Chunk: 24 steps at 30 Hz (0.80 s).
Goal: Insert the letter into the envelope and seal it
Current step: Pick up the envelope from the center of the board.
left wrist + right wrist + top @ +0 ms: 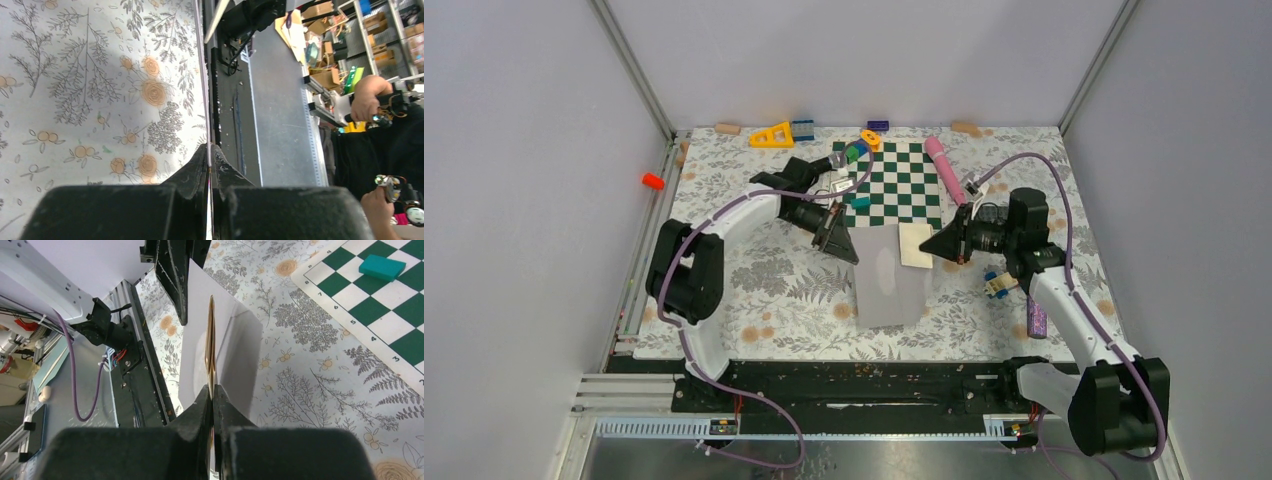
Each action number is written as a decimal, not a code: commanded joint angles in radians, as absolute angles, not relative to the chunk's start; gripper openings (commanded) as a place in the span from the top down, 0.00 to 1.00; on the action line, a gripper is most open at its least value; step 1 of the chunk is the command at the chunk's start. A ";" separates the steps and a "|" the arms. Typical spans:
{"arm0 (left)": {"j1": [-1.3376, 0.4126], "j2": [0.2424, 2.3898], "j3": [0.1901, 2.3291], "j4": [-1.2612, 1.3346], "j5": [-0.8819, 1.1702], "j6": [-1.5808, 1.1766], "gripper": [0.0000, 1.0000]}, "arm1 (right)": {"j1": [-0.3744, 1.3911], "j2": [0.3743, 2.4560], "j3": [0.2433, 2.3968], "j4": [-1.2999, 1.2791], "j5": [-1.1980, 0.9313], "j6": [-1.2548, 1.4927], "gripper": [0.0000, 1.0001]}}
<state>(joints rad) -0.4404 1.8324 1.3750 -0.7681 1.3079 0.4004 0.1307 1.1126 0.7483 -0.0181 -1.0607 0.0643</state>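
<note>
Right wrist view: the right jaws fill the bottom of the frame, pressed together on the letter (211, 335), a thin tan sheet seen edge-on that runs straight out from them. Just to either side of that edge lies the light grey envelope (227, 360), casting a shadow on the floral bench (310, 390) to the right of the jaws. Beyond the letter's far end the left jaws come in from the top, clamped on the envelope's far edge. Far off to the right of the jaws sits a green-and-white chessboard mat (400, 325) with a teal block (382, 266) on it.

Left wrist view: the left jaws stand together at the bottom, with a thin pale sheet edge pinched between them. To their left spreads the floral bench cloth, and straight ahead and to the right run a black rail (225, 110) and a metal strip.

Top view: the left arm (724, 225) and the right arm (1074, 300) reach toward each other over the middle of the bench. The left jaws grip the envelope's left edge. The right jaws grip the right edge of the letter, which overlaps the envelope's far right corner, so both papers lie between the two sets of jaws. The chessboard mat lies just beyond both. A pink marker (946, 168) lies beyond the right jaws, and a purple marker (1036, 320) lies nearer, beside the right arm.
</note>
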 commanded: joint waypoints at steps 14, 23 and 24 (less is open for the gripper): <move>-0.368 2.090 1.733 -1.613 1.484 1.109 1.00 | 0.146 1.129 0.749 0.107 -1.005 0.123 1.00; -0.459 1.796 1.434 -0.626 0.916 0.197 1.00 | 0.148 1.116 0.847 -0.105 -0.912 0.006 1.00; -0.466 1.775 1.431 -0.591 0.889 0.175 1.00 | 0.148 1.107 0.850 -0.112 -0.911 -0.009 1.00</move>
<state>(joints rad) -0.4095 1.9793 1.5654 -1.1305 1.2236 0.6090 0.1394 1.1309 0.7830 -0.0166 -0.9539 0.0700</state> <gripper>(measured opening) 0.006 0.022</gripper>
